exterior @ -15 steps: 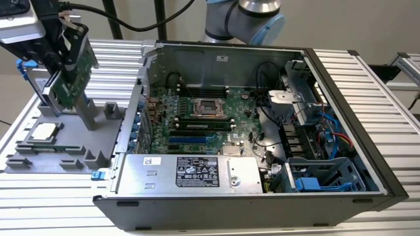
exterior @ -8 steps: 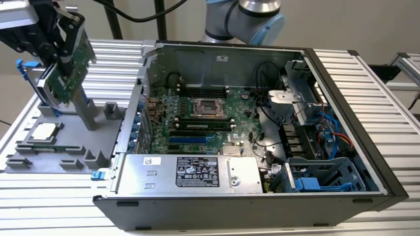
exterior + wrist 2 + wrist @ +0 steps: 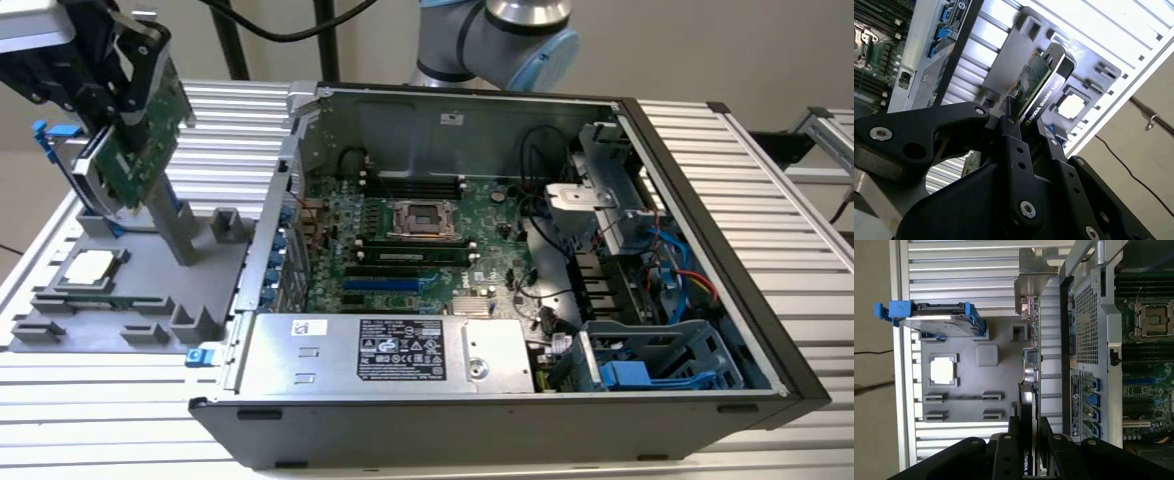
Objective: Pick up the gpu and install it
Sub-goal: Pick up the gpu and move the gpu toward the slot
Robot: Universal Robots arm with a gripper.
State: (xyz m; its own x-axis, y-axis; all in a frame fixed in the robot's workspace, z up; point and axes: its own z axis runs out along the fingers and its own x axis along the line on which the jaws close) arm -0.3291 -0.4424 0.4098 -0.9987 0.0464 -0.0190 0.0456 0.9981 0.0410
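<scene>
The gpu (image 3: 139, 145) is a thin green card with a black face and a metal end bracket. It hangs tilted above the grey holder tray (image 3: 147, 300) at the exterior view's left. My gripper (image 3: 131, 92) is shut on its upper end. In the second wrist view the black fingers (image 3: 1013, 142) clamp the gpu (image 3: 1035, 82) from both sides. The first wrist view shows the gpu (image 3: 1031, 360) edge-on, running out from the gripper (image 3: 1030, 440) beside the case wall.
The open computer case (image 3: 694, 240) lies on the slatted table, with the motherboard (image 3: 414, 240) and the power supply (image 3: 387, 350) inside. On the tray stand a silver hard drive in a blue frame (image 3: 939, 322) and a square chip (image 3: 943, 371).
</scene>
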